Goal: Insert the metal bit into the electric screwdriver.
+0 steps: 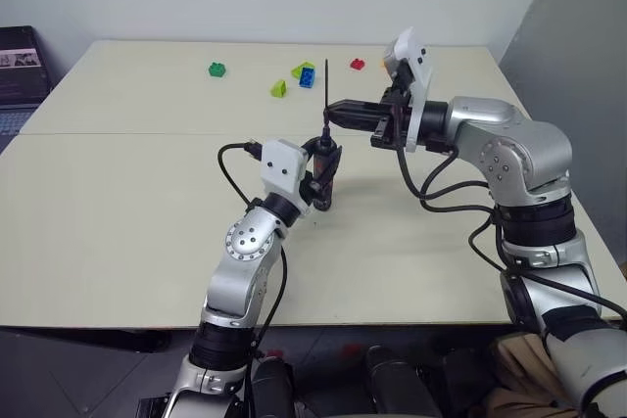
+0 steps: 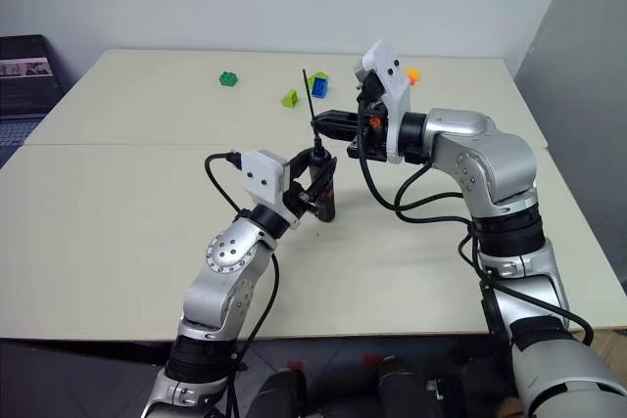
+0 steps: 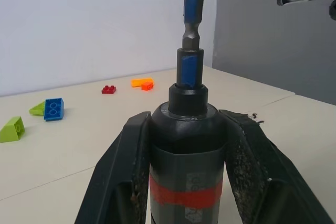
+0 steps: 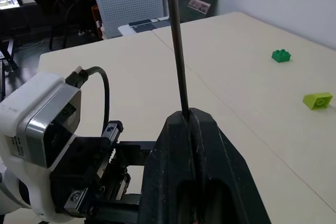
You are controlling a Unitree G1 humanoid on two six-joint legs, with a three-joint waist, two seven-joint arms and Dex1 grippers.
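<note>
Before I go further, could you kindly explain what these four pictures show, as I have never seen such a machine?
It is a humanoid robot with two arms, each ending in a two-fingered pincer. Two pictures look down from its head; the other two come from cameras on its wrists.

The left pincer is shut on a black screwdriver with a red band, held upright. The right pincer is shut on a thin metal bit; in the left wrist view the bit's lower end sits in the screwdriver's tip.

On the beige table lie small toy bricks, green, yellow-green, blue, red and orange.
</note>
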